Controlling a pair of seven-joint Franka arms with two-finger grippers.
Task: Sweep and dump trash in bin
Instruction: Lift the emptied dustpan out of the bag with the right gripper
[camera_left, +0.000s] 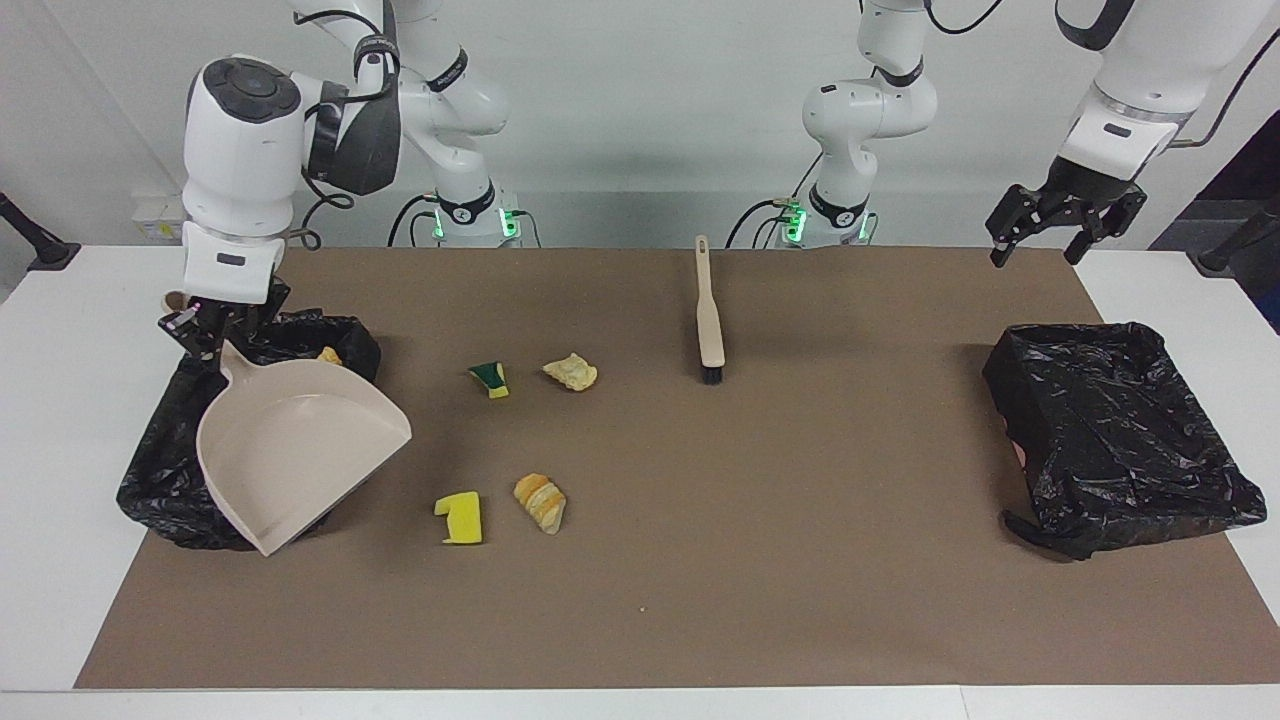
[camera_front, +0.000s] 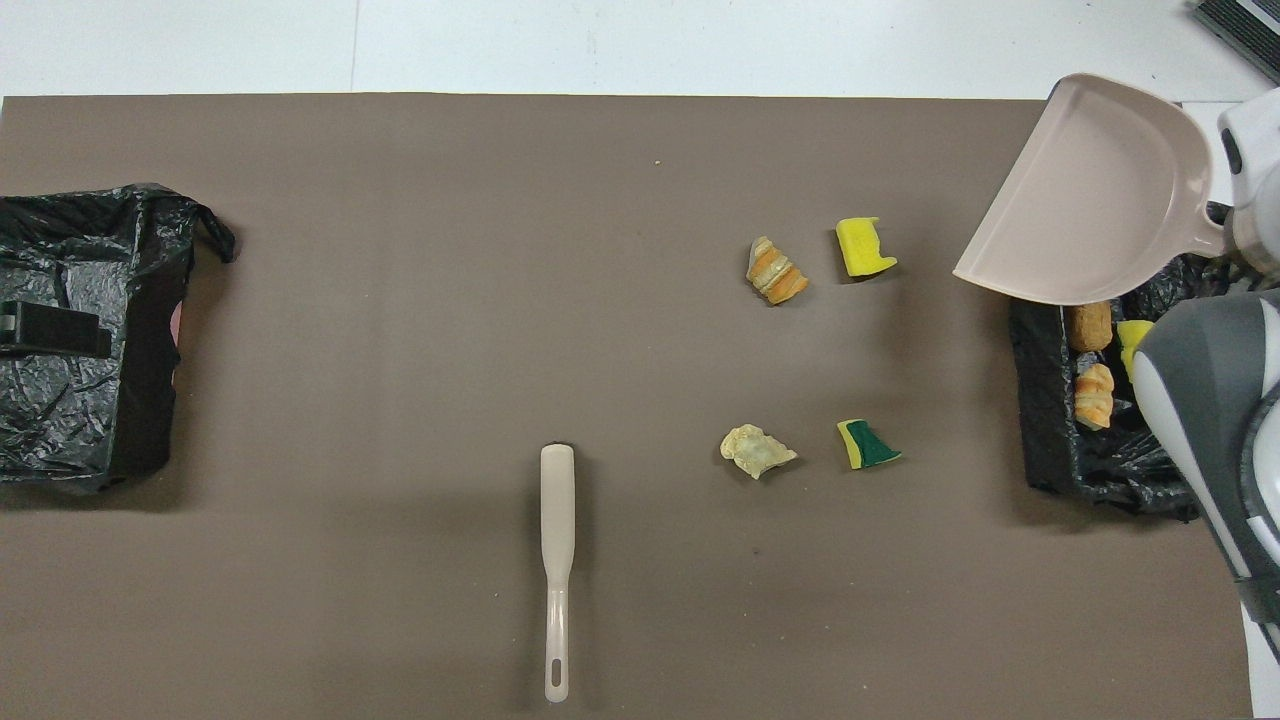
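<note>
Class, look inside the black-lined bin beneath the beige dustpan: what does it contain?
Inside the black-lined bin lie two golden-brown bread-like chunks and a yellow sponge scrap. The raised beige plastic dustpan and the arm cover the rest.

Bin (camera_left: 160, 470) at left of facing frame largely covered by dustpan (camera_left: 300, 450), its trash mostly hidden, right arm cut off at overhead frame's right edge, second bin (camera_front: 60, 330) cropped at overhead left edge
</note>
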